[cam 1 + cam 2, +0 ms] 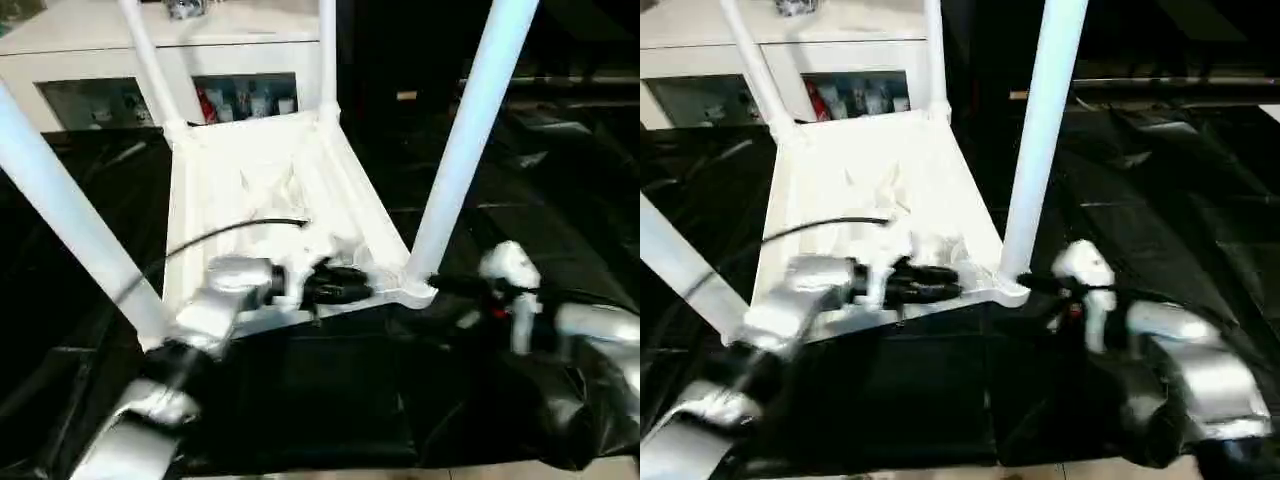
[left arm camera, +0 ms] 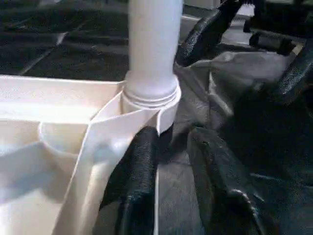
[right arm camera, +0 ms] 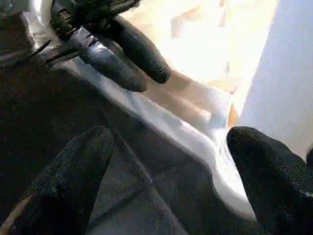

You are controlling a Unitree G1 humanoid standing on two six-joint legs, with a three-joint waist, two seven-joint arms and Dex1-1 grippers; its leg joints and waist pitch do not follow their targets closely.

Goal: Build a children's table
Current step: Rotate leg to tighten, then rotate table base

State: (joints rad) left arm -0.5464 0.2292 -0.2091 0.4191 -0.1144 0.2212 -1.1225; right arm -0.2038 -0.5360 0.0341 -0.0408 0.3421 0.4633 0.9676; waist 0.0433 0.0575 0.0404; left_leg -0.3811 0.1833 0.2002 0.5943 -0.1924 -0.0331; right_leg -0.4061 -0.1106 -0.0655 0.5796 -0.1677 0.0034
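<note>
The white tabletop (image 1: 270, 190) is lying upside down on the black-covered table (image 1: 560, 190); four white tubular legs (image 1: 470, 130) are standing up from its corner sockets.

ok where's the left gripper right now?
In the left eye view, the left gripper sits at the tabletop's near rim, left of the near-right leg, with the right gripper across that corner.

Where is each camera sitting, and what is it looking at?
Left eye view: on the head, looking down at the upturned tabletop with legs up; silver forearms show.
Right eye view: same scene, a little to the side; right gripper by the near right leg.
Left wrist view: on the left wrist, looking along the left gripper at that leg's socket.
Right wrist view: on the right wrist, looking over its own fingers.
Shared: both wrist views show the left gripper at the tabletop's rim.
</note>
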